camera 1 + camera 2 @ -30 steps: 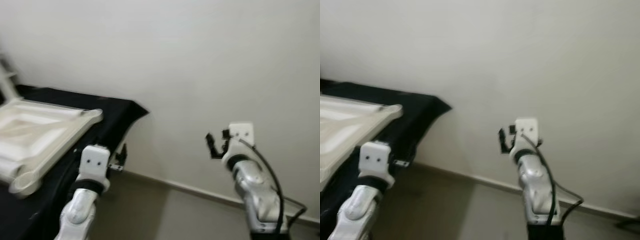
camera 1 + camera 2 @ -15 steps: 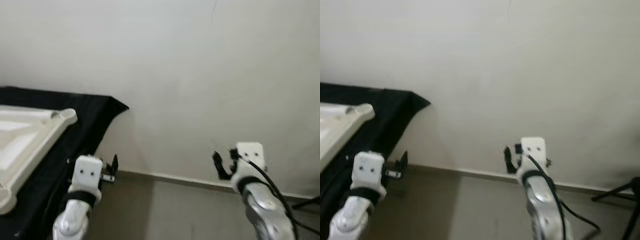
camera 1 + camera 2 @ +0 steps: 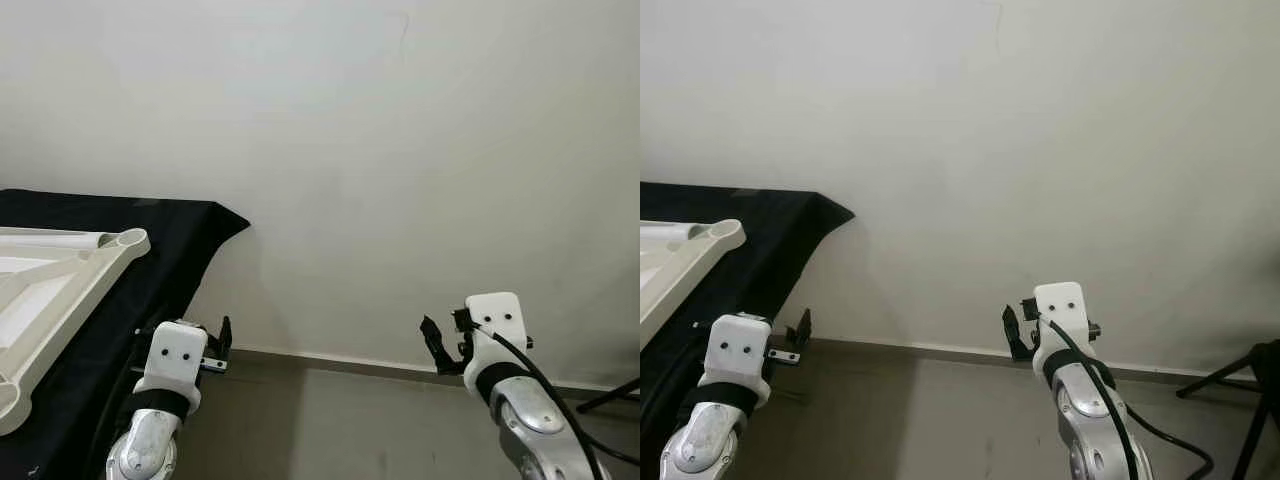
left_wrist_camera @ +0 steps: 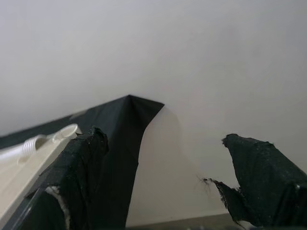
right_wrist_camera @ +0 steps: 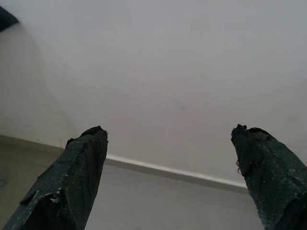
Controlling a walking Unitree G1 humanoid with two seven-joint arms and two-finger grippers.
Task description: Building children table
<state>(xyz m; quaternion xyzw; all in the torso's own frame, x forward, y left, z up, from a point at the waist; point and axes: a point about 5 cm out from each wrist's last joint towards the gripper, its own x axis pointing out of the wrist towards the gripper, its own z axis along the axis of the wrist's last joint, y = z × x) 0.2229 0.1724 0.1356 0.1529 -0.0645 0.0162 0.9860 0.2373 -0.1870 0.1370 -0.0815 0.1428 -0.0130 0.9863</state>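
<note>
Children's table top [image 3: 50, 290]: white, inverted for leg fitting, on the black-draped worktop [image 3: 170, 250] far left. Your left hand [image 3: 222, 338] and right hand [image 3: 432, 340] hang released, grasping nothing, facing the wall [image 3: 400, 150].

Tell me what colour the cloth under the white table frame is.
Black cloth, clearest in the left eye view.
</note>
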